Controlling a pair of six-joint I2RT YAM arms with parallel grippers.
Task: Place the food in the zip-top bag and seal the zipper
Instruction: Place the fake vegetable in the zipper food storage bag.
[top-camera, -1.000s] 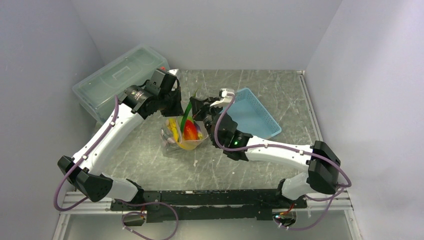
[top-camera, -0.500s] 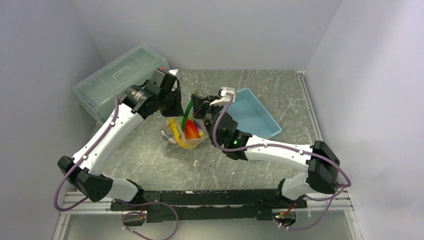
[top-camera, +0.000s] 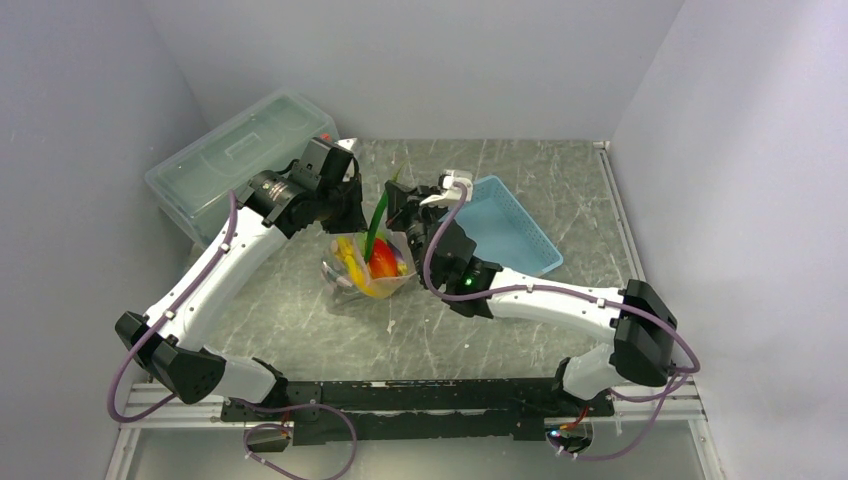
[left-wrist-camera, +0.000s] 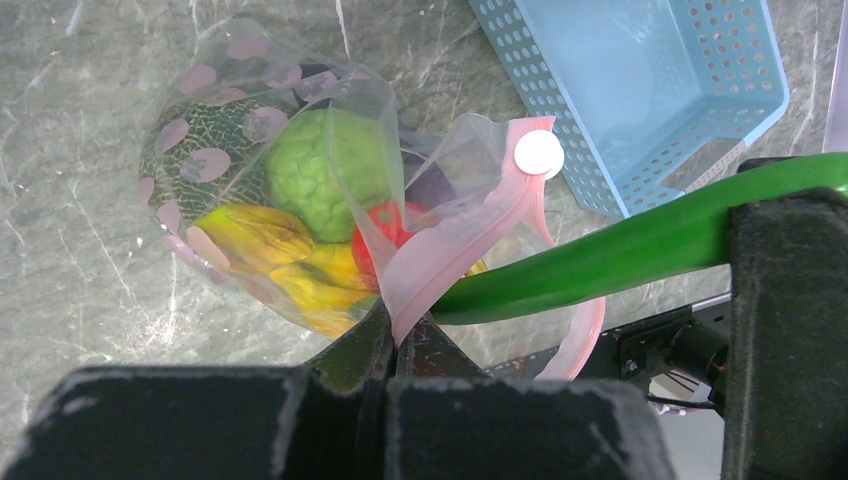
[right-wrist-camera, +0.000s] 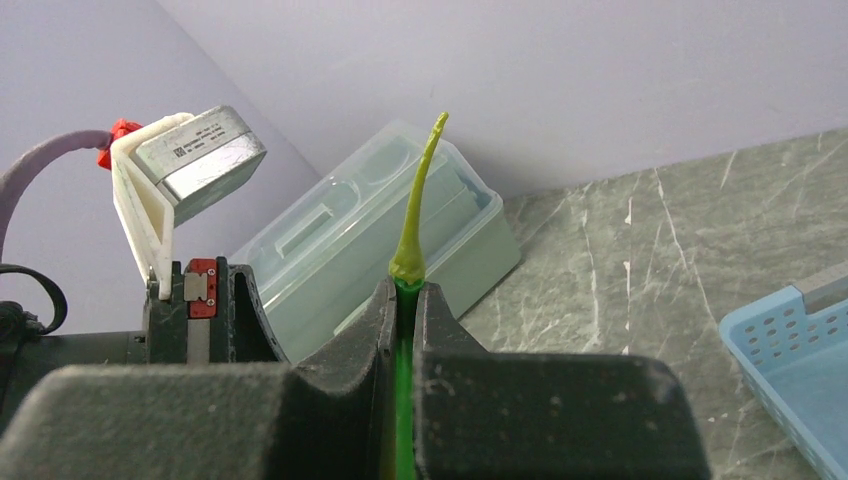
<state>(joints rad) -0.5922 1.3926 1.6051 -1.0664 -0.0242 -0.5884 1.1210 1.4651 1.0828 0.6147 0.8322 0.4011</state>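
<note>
Overhead view: both arms converge on the bag (top-camera: 372, 268), which stands on the grey veined table (top-camera: 300, 320). It lies between the box (top-camera: 235, 160) at the far left and the basket (top-camera: 510, 228) to the right, and touches neither. A green pod (top-camera: 378, 212) rises at a slant out of the bag's mouth. This view does not resolve either grip.

Left wrist view: the left gripper (left-wrist-camera: 393, 345) is clenched on the pink zipper (left-wrist-camera: 470, 235), pinching a fold of the strip. The mouth gapes and the zipper is unsealed. A round white slider (left-wrist-camera: 539, 153) sits on the strip.

Bag contents, seen through the film:
- a bright-green knobbly lump (left-wrist-camera: 325, 160);
- a dark-green netted piece (left-wrist-camera: 185, 160) beside it;
- yellow bananas (left-wrist-camera: 255, 232) beneath;
- a red piece (left-wrist-camera: 385, 232) against the zipper fold.

The pod enters the mouth from the right, and its lower end is hidden behind the pink strip.

Right wrist view: the right gripper (right-wrist-camera: 403, 300) is grasping the pod just below its cap, jaws tight on both sides. The thin curved stem points upward. Behind it stands the box, shown to be translucent with a moulded lid.

Materials: the bag is a floppy clear film printed with pale pink dots. The basket is rigid light-blue plastic with perforated walls. The pod is smooth and glossy.
</note>
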